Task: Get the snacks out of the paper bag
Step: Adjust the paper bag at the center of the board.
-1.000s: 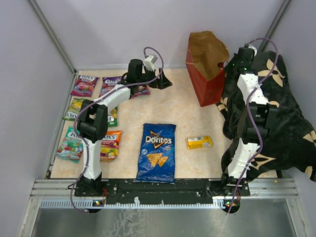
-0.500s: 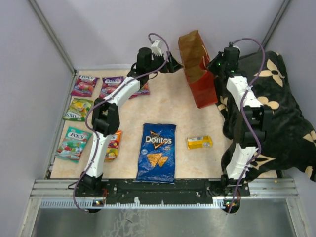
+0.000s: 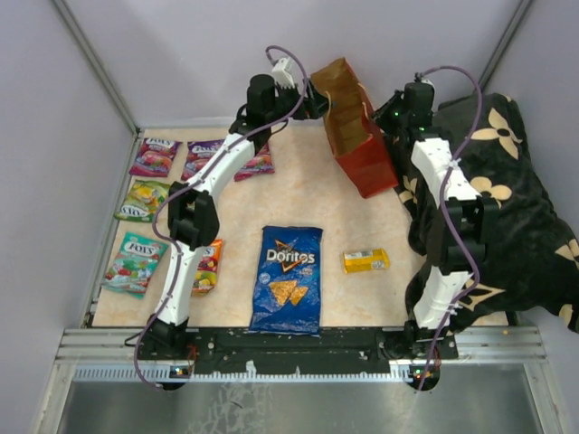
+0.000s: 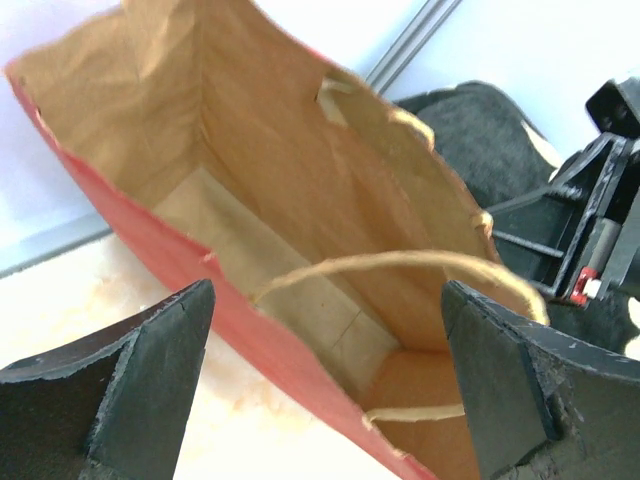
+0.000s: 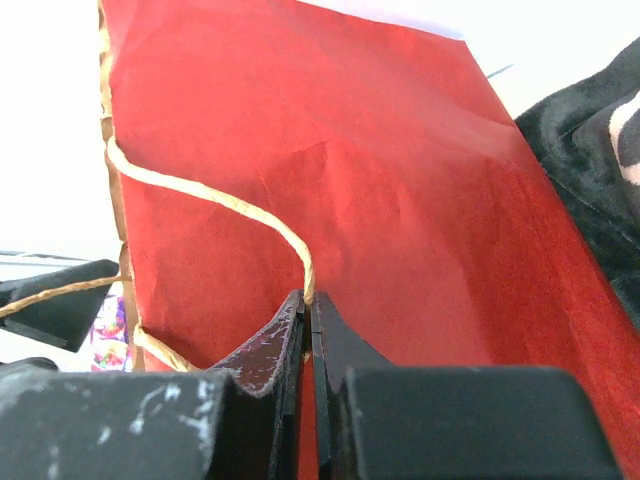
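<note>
red paper bag (image 3: 366, 165), blue Doritos bag (image 3: 288, 280), black flowered cushion (image 3: 517, 217)

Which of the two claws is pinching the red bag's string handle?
The right gripper: its jaws are shut on the twine handle outside the paper bag. The left gripper gapes open at the bag's mouth.

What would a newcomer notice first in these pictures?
The red paper bag tipped at the far side of the table, the right gripper shut on its twine handle and the open left gripper at its mouth. Next, the blue Doritos bag lying flat in the middle, candy packets lined along the left.
</note>
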Motion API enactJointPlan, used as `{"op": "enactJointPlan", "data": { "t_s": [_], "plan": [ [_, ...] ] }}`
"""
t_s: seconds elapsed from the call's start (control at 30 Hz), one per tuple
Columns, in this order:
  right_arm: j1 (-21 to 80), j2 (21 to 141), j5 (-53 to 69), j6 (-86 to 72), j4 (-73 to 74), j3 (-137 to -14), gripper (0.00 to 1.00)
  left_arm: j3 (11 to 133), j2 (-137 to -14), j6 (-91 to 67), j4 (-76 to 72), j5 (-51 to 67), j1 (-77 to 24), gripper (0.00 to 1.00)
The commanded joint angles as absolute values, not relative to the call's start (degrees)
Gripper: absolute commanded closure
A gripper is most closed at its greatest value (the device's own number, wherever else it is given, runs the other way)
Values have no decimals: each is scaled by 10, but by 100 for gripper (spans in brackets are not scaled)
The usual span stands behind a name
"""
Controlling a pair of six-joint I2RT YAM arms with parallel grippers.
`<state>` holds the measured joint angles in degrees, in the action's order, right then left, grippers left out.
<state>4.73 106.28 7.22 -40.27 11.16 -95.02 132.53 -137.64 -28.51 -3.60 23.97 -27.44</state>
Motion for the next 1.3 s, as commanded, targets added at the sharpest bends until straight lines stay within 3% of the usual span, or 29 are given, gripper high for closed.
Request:
{"op": "enactJointPlan", "data": {
  "t_s": [0.0, 0.17, 0.33, 0.37, 0.57, 0.73, 1.1, 1.27],
  "plan": [
    [53, 1015, 76, -411, 106, -992, 95, 1375, -1368, -279, -31, 225, -270, 0],
    [64, 1018, 75, -414, 110, -1009, 95, 1378, -1355, -268, -20, 221, -270, 3],
    [67, 1018, 75, -410, 111, -1007, 95, 1367, -1336, -253, -4, 225, -270, 36],
    [68, 1017, 75, -410, 110, -1004, 95, 1362, -1331, -251, -4, 224, -271, 39],
    [68, 1012, 76, -406, 108, -996, 95, 1344, -1304, -242, -4, 231, -270, 38],
    [68, 1010, 77, -407, 109, -1000, 91, 1354, -1287, -232, -2, 220, -268, 32],
    [68, 1007, 65, -401, 114, -1005, 84, 1362, -1295, -230, 7, 225, -258, 32],
    [67, 1005, 61, -384, 122, -1000, 83, 1230, -1230, -184, 27, 180, -247, 10]
  ]
}}
